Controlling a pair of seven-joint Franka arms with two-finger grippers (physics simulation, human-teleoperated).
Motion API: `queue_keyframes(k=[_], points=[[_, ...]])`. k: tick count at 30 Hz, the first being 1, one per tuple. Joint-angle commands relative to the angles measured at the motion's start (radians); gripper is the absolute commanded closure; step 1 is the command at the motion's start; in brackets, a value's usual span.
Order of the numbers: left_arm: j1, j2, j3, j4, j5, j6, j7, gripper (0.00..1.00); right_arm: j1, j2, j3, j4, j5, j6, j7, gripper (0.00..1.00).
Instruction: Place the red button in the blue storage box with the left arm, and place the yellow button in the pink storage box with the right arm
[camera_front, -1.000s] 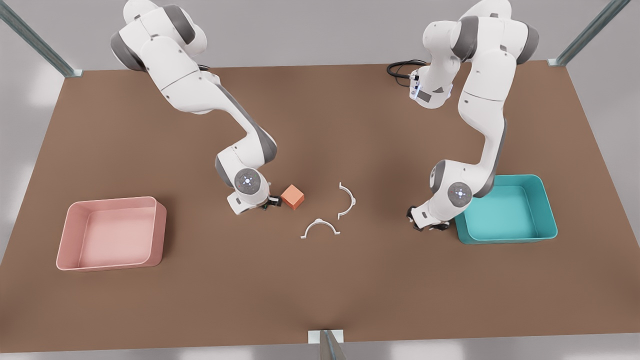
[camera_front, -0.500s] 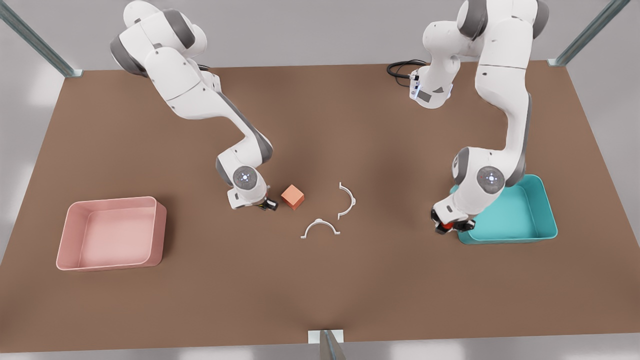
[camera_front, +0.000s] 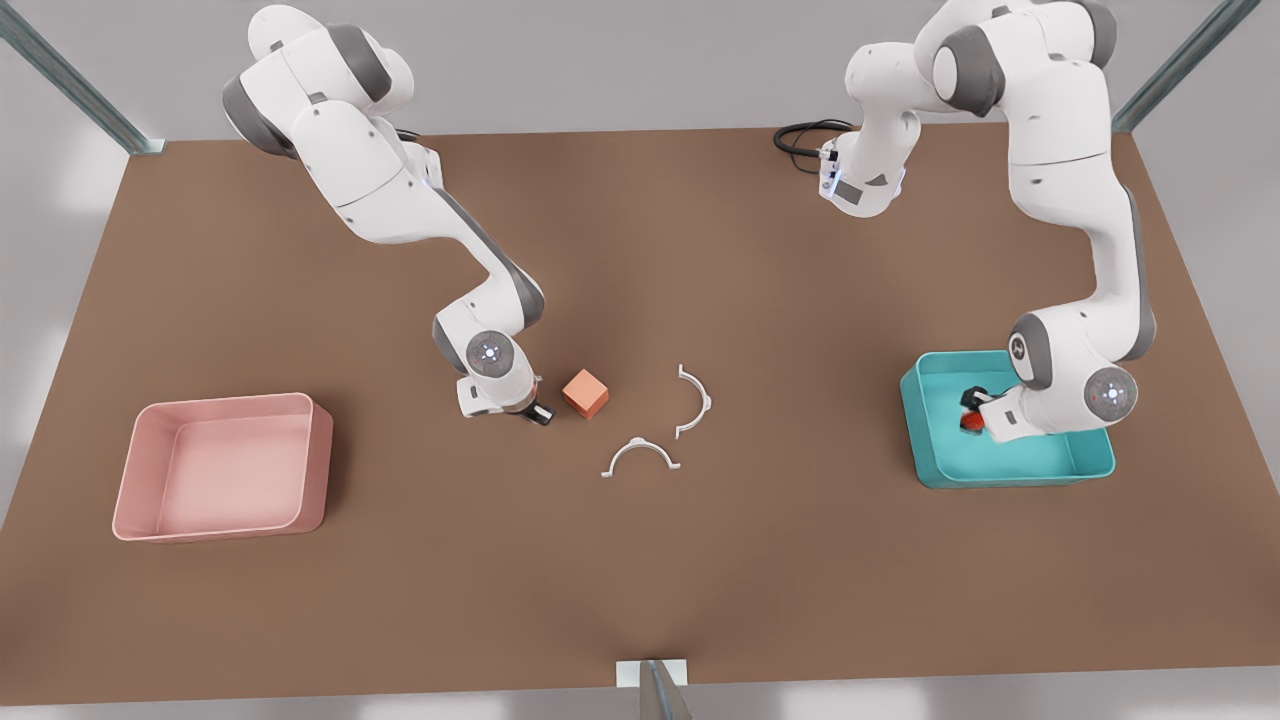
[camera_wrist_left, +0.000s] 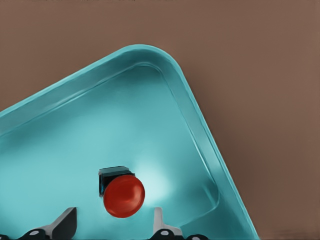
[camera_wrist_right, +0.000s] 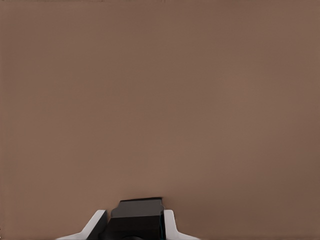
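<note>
Left gripper hangs over the blue storage box, fingers spread — red button between them, not pinched. Right gripper sits beside the orange cube, clamping a small dark block, presumably the yellow button's base. Pink storage box well apart.

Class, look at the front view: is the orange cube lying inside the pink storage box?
No, the orange cube sits on the table, apart from the pink storage box.

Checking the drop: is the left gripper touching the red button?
Apart. The left wrist view shows the box floor between the red button and each finger of the open left gripper.
</note>
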Motion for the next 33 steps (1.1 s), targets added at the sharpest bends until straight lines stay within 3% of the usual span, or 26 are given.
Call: queue_keyframes(k=[1,4,7,8,10,12,15,17,19,26,30,33], points=[[-0.002,-0.004,0.0,0.003,-0.009,-0.028,0.326,0.0,0.002,-0.003,0.0,0.001,-0.014,-0.003,0.07,0.52],[-0.022,-0.07,-0.001,0.069,-0.013,-0.034,0.167,0.0,-0.004,-0.023,0.003,0.057,-0.024,-0.086,0.041,0.52],[-0.106,-0.139,-0.003,0.193,-0.084,-0.081,-0.562,0.0,-0.075,-0.104,0.035,0.06,-0.021,-0.097,-0.124,0.52],[-0.105,-0.191,-0.001,0.24,-0.114,-0.173,-0.622,0.0,-0.153,-0.129,0.087,0.06,-0.021,-0.117,-0.212,0.52],[-0.105,-0.37,0.0,0.197,-0.106,-0.315,-0.618,0.0,-0.202,-0.183,0.095,0.055,-0.021,-0.158,-0.365,0.52],[-0.105,-0.433,-0.001,0.203,-0.07,-0.373,-0.659,0.0,-0.269,-0.216,0.095,0.044,-0.021,-0.169,-0.512,0.52],[-0.142,-0.429,-0.006,0.25,-0.01,-0.401,-0.667,0.0,-0.374,-0.247,0.094,0.052,-0.021,-0.258,-0.724,0.52],[0.053,-0.455,-0.23,0.275,0.066,-0.436,-0.668,0.0,-0.49,-0.258,0.095,0.057,-0.021,-0.264,-0.922,0.52],[0.059,-0.429,-0.233,0.355,0.061,-0.496,-0.667,0.0,-0.517,-0.27,0.084,0.072,-0.021,-0.307,-0.988,0.51],[0.053,-0.376,-0.231,0.356,0.061,-0.503,-0.659,0.0,-0.725,-0.259,0.081,0.127,-0.021,-0.35,-1.305,0.51],[0.053,-0.369,-0.233,0.361,0.064,-0.503,-0.659,0.0,-0.808,-0.148,0.08,0.225,-0.021,-0.351,-1.424,0.51],[0.053,-0.363,-0.233,0.368,0.063,-0.503,-0.661,0.0,-0.834,-0.104,0.08,0.225,-0.024,-0.35,-1.451,0.34]])
